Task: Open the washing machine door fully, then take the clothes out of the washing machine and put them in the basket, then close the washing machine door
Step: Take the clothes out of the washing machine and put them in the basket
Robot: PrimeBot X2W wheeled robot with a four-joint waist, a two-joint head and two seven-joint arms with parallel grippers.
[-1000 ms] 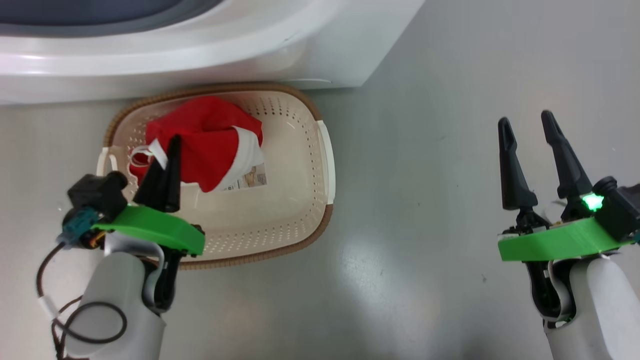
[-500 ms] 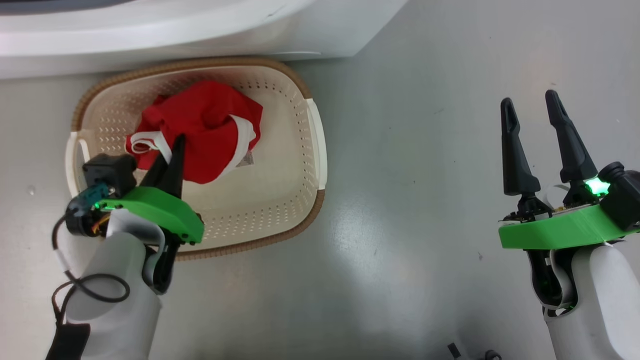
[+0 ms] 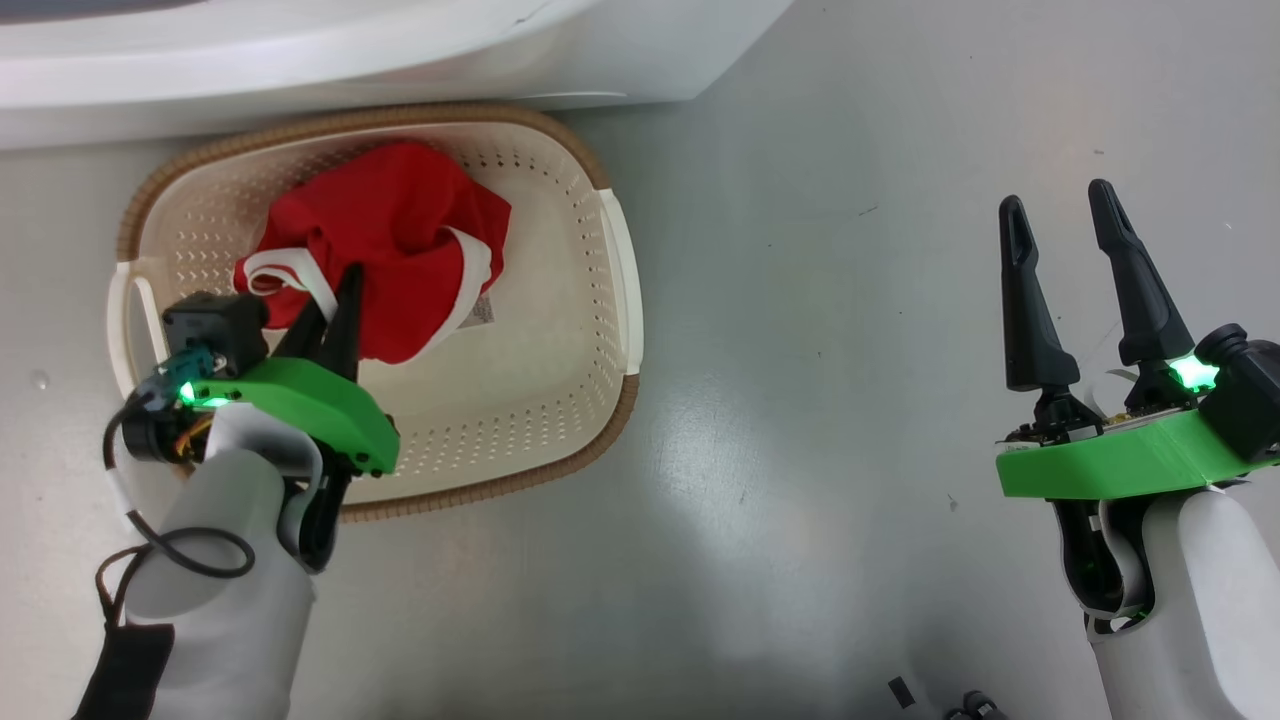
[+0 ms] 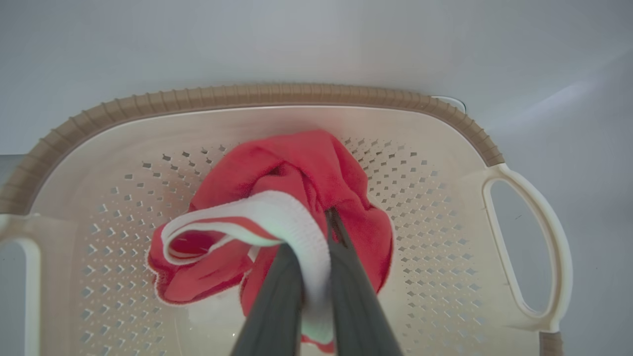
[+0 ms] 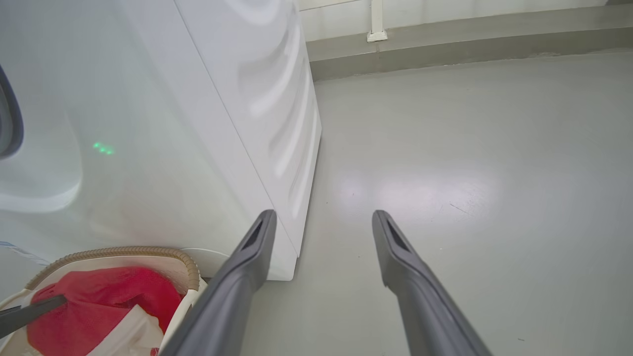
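Clothes lie bunched lengthwise in basket, trim toward its left edge; our left gripper pinches trim, right gripper is open.

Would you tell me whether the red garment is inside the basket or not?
Inside: the red garment sits bunched within the basket, surrounded by its perforated walls and brown rim.

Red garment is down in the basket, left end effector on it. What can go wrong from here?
1. The white trim of the clothes runs between the fingers of the left end effector. Lifting before a full release may drag them out or tip the basket.
2. The right end effector, open, hangs well clear of the corner of the washing machine and is unlikely to clip it.
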